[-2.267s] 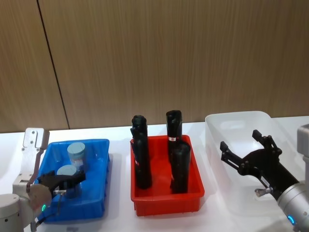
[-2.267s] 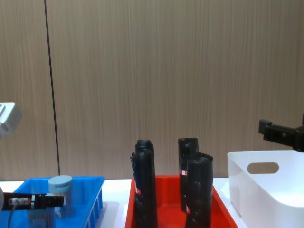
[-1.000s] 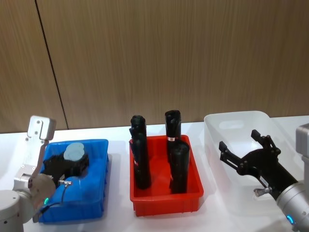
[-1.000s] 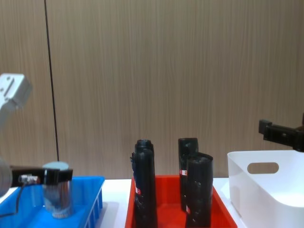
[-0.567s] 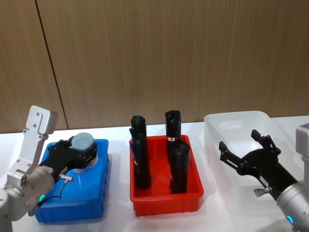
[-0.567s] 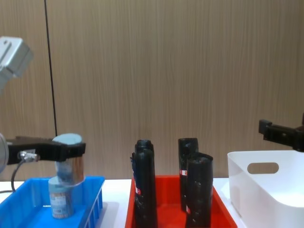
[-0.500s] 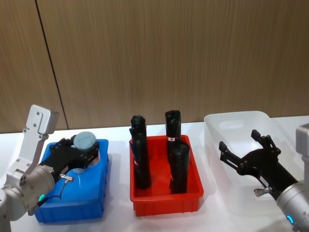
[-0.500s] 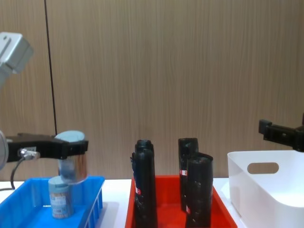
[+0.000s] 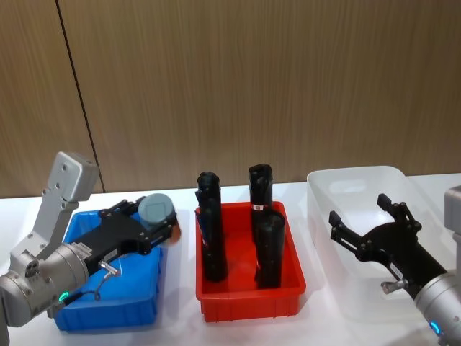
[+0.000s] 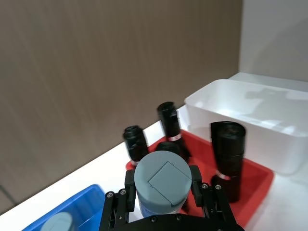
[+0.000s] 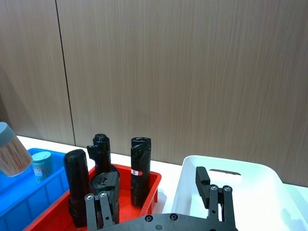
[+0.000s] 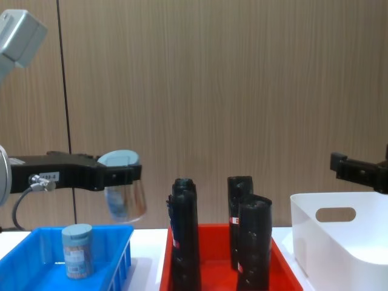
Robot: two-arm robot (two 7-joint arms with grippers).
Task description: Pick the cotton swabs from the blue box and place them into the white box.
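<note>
Right now the left gripper (image 9: 157, 222) is clenched on one tub of cotton swabs (image 9: 157, 209). Its fingers (image 10: 196, 179) press the clear sides just below the grey-blue lid, and that grip keeps the tub close to upright with the sticks packed inside. The tub hangs at left-centre of the head view, above the gap between the blue box (image 9: 140, 306) and the red tray (image 9: 248, 301), touching neither. In the chest view it rides well above the blue rim. I'd guess that height is meant to carry it past the black cylinders (image 9: 268, 249) standing in the tray, though I can't tell whether it clears their tops.

A second tub (image 12: 77, 250) stands upright in the blue box at the lower left of the chest view, waiting its turn.

Over at the lower right of the head view, the right gripper (image 9: 358, 209) hovers above the white box (image 9: 346, 180) with its fingers spread wide and nothing between them. The white box lies far from the left arm, so I take it the right gripper may be there to receive the tub.
</note>
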